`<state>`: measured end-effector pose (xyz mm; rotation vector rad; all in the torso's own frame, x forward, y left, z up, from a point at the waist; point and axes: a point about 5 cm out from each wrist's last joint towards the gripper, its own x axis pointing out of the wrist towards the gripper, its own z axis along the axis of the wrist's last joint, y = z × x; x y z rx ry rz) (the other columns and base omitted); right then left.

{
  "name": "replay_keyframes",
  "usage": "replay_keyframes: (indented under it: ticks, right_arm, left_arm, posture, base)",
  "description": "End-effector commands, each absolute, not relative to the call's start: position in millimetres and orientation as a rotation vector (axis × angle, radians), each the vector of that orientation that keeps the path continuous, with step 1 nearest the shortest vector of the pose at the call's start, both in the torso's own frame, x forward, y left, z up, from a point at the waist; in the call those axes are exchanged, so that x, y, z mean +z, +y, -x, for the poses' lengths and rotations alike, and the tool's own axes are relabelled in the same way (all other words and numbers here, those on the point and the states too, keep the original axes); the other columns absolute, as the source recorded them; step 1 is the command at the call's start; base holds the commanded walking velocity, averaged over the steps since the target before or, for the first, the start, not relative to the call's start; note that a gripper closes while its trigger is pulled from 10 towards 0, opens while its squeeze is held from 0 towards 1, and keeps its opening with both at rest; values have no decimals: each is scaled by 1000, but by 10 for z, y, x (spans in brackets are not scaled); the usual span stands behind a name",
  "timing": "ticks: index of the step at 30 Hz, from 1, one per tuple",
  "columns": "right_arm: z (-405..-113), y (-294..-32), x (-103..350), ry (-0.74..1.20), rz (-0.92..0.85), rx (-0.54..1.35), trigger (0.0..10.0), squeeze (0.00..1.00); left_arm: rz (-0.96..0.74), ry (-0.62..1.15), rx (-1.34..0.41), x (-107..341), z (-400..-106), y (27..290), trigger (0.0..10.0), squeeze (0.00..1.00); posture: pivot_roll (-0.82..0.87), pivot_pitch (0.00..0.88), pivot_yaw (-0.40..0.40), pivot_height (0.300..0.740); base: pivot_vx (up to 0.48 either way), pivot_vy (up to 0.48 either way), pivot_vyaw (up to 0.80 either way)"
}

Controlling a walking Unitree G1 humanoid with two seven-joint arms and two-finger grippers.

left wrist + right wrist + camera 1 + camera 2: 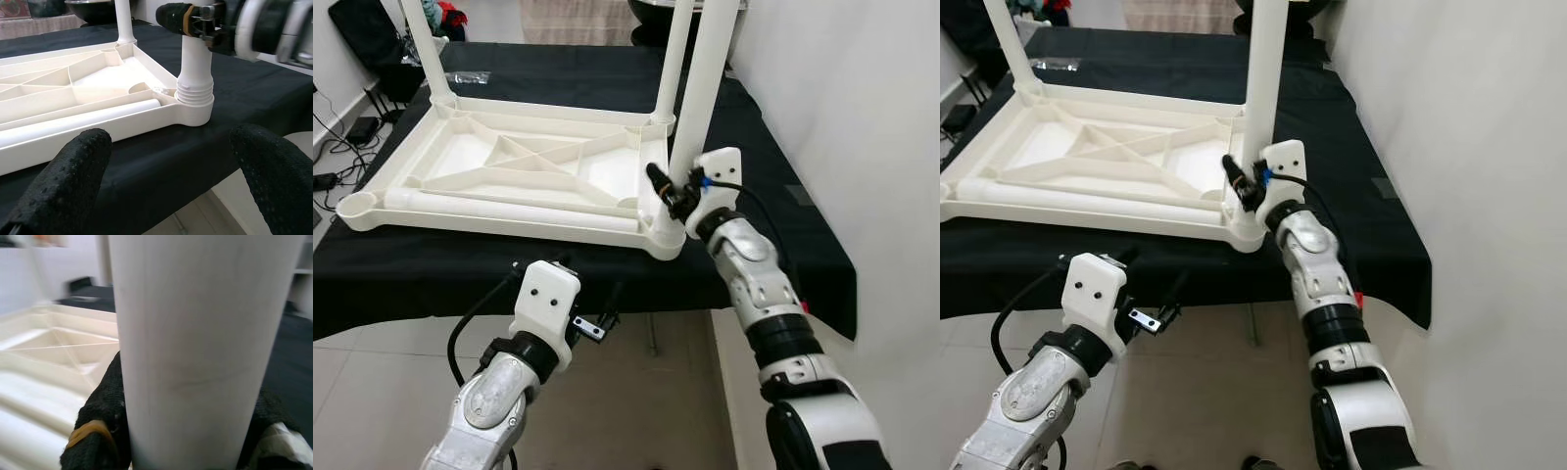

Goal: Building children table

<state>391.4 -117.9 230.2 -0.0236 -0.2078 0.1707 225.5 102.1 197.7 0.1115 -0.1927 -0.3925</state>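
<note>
Left end effector (592, 315) idle, fingers wide, below worktop (431, 269) edge; right end effector (672, 194) clamped on leg (703, 93) in near-right corner socket of upturned tabletop (509, 176) — keep vertical, twist threads fully home.

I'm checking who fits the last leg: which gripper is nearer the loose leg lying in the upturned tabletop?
Right. The right gripper grips the near-corner upright leg, beside the loose leg's end. The left gripper hangs open below the table edge.

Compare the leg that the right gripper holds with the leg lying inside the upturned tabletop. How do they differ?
The held leg stands upright in a corner socket, gripped by the right gripper; the loose leg lies flat inside the tabletop, untouched. Both are white, round tubes.
</note>
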Motion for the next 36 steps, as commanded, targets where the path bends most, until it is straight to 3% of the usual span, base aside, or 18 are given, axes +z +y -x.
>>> replay_keyframes:
  ticks: [1,9,17,18,19,20,23,24,31,32,33,34,36]
  right_arm:
    - [-3930,-1357,2042,-66,38,-12,0,0]
    - [-3907,-1074,2103,-18,-95,-379,0,0]
    - [-3891,-854,2175,16,-176,-495,0,0]
    - [-3891,-801,2201,11,-183,-484,1922,0]
    - [-3891,-801,2201,11,-183,-484,1922,0]
    - [-3894,-752,2228,0,-191,-448,10000,0]
    - [-3897,-715,2260,-17,-197,-402,10000,0]
    - [-3895,-702,2290,-40,-197,-373,10000,1000]
    - [-3895,-862,2402,-150,-159,-317,10000,1000]
    - [-3898,-910,2424,-174,-141,-304,10000,761]
    - [-3898,-910,2424,-174,-141,-304,10000,761]
    - [-3894,-1025,2469,-239,-118,-240,10000,0]
    - [-3894,-1025,2469,-239,-118,-240,10000,0]
  left_arm:
    - [-120,-182,-398,1944,-2250,997,10000,0]
    - [-112,-185,-404,1944,-2239,938,10000,0]
    - [-110,-185,-395,1940,-2234,933,10000,0]
    - [-110,-184,-393,1936,-2230,938,10000,0]
    - [-110,-184,-393,1936,-2230,938,10000,0]
    - [-110,-182,-393,1929,-2227,938,10000,0]
    - [-110,-179,-394,1919,-2226,939,10000,0]
    - [-110,-177,-393,1910,-2227,940,10000,0]
    - [-106,-177,-388,1891,-2233,929,10000,0]
    - [-107,-179,-389,1892,-2235,928,10000,0]
    - [-107,-179,-389,1892,-2235,928,10000,0]
    - [-108,-179,-388,1894,-2242,930,10000,0]
    - [-108,-179,-388,1894,-2242,930,10000,0]
  posture:
    - [95,209,-94,740]
    - [92,210,-107,740]
    - [99,202,-115,740]
    - [99,202,-115,740]
    - [99,202,-115,740]
    - [95,198,-118,740]
    - [94,192,-118,740]
    - [91,191,-118,740]
    - [87,184,-119,740]
    - [85,185,-117,740]
    - [85,185,-117,740]
    - [87,187,-117,740]
    - [87,187,-117,740]
  base:
    - [0,0,0]
    - [0,0,0]
    - [0,0,0]
    - [0,0,0]
    - [0,0,0]
    - [0,0,0]
    - [0,0,0]
    - [0,0,0]
    - [0,0,0]
    - [0,0,0]
    - [0,0,0]
    - [0,0,0]
    - [0,0,0]
